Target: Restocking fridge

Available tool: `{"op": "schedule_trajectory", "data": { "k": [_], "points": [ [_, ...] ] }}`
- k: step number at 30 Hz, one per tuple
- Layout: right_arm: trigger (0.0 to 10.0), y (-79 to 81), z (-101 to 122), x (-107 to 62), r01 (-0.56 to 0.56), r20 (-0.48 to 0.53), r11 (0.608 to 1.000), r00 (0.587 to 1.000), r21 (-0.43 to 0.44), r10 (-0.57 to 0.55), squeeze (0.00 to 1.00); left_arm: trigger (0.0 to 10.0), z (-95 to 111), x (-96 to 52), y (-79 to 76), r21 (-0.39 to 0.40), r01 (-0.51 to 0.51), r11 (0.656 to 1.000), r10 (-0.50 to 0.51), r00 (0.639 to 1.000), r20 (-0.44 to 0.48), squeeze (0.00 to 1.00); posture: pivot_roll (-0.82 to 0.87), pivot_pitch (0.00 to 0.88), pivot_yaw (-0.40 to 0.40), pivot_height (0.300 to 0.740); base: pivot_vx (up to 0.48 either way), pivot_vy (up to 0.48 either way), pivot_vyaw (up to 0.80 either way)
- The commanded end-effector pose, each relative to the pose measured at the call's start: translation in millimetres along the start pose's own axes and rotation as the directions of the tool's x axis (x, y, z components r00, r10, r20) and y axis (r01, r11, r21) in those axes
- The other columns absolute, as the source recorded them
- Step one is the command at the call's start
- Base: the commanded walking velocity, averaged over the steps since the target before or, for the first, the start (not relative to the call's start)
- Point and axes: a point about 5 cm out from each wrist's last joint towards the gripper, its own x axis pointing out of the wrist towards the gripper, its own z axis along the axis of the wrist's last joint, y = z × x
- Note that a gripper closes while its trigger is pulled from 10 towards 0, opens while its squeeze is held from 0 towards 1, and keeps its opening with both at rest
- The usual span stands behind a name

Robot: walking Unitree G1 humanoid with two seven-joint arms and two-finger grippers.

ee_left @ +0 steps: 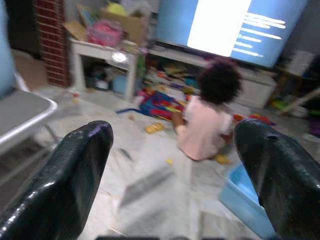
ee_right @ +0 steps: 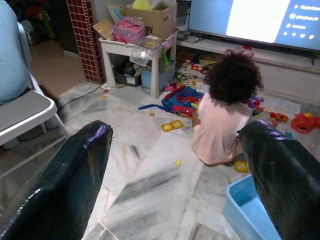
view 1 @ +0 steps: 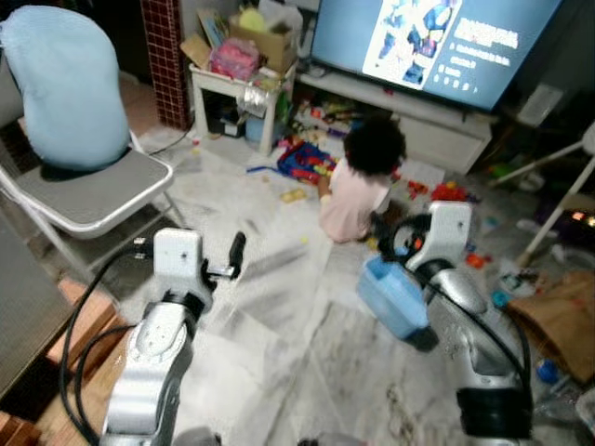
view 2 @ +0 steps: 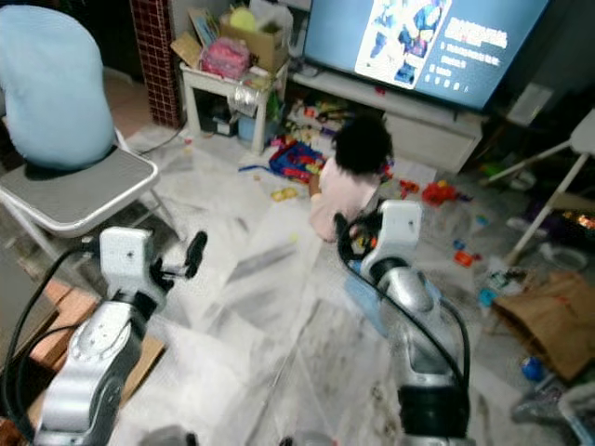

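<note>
No fridge and no groceries are in sight, so how the stock will handle and where to grip it cannot be judged yet. What lies ahead is a marble floor [view 1: 279,325] strewn with toys, a person [view 1: 358,190] sitting on it before a TV [view 1: 437,42], and a blue bin [view 1: 395,297] just beside the right arm — light, stiff plastic by the look of it. A chair [view 1: 88,190] stands off to the left.

Both arms are raised forward at about the same height. The left gripper [ee_left: 175,170] and the right gripper [ee_right: 182,175] each have their fingers spread wide — neither has hold of anything.
</note>
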Motion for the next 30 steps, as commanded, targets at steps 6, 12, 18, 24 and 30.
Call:
{"op": "schedule_trajectory", "data": {
  "k": [6,12,18,24,30],
  "points": [
    [10.0,-13.8,7.6,-4.7,0.101,0.043,0.995,0.994,0.0,-0.101,0.0,10.0,-3.7,-1.0,-18.5,-0.007,0.145,0.989,-0.145,0.989,-0.028,0.0,0.03,0.0,-0.051,0.74,0.042,0.433,0.0],
    [10.0,-19.2,3.4,-11.6,0.144,0.044,0.989,0.988,0.006,-0.145,0.0,10.0,-4.5,5.9,-23.9,0.0,0.201,0.98,-0.201,0.979,-0.045,0.0,0.0,0.0,-0.02,0.74,0.125,0.152,-0.67],
    [10.0,-22.7,5.0,-17.9,0.192,0.071,0.981,0.978,0.037,-0.194,0.0,10.0,-2.7,10.4,-30.0,0.02,0.274,0.961,-0.273,0.961,-0.049,0.0,-0.02,0.0,0.03,0.74,0.0,0.0,-0.77],
    [10.0,-21.9,3.0,-20.8,0.209,0.069,0.977,0.975,0.036,-0.211,0.0,10.0,-1.1,12.2,-32.9,0.039,0.34,0.94,-0.337,0.94,-0.054,0.0,-0.03,0.0,0.03,0.74,0.143,0.0,-0.8],
    [10.0,-19.6,5.7,-17.5,0.191,0.075,0.981,0.979,0.022,-0.192,0.0,10.0,-2.7,11.5,-36.6,0.049,0.35,0.935,-0.348,0.936,-0.054,0.0,-0.03,0.0,0.018,0.74,0.168,0.0,-0.8]
  ]
}}
